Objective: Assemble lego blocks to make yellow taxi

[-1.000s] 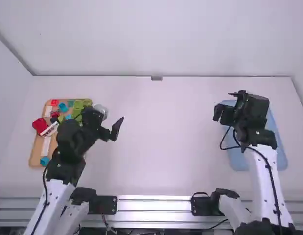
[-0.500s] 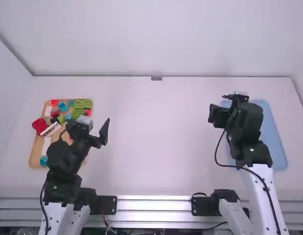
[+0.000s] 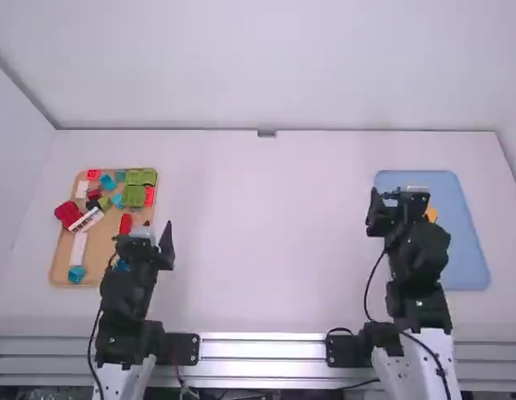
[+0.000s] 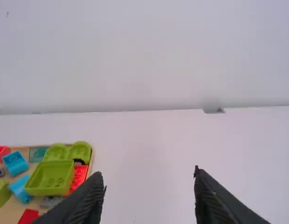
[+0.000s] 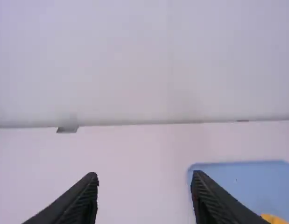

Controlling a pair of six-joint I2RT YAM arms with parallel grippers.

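In the high view my left gripper (image 3: 147, 235) is over the right side of the wooden tray (image 3: 61, 260); in the left wrist view the same gripper (image 4: 150, 179) is open and holds nothing. My right gripper (image 3: 396, 200) stands over the left part of the blue tray (image 3: 472, 254), and in the right wrist view this gripper (image 5: 144, 178) is open with nothing between its fingers. A yellow-orange piece (image 3: 431, 214) lies on the blue tray, partly hidden by the right arm. The wooden tray bears green blocks (image 3: 141, 176), a red block (image 3: 126, 223) and a blue block (image 3: 76, 273).
More pieces lie on the wooden tray, among them a dark red one (image 3: 67, 213) and a white striped one (image 3: 87, 220). Between the trays stretches the white tabletop (image 3: 266, 233), with a wall along its far edge.
My left gripper has drawn back toward its base, uncovering more of the wooden tray. The right arm has also pulled back, and the yellow-orange piece has come into sight.
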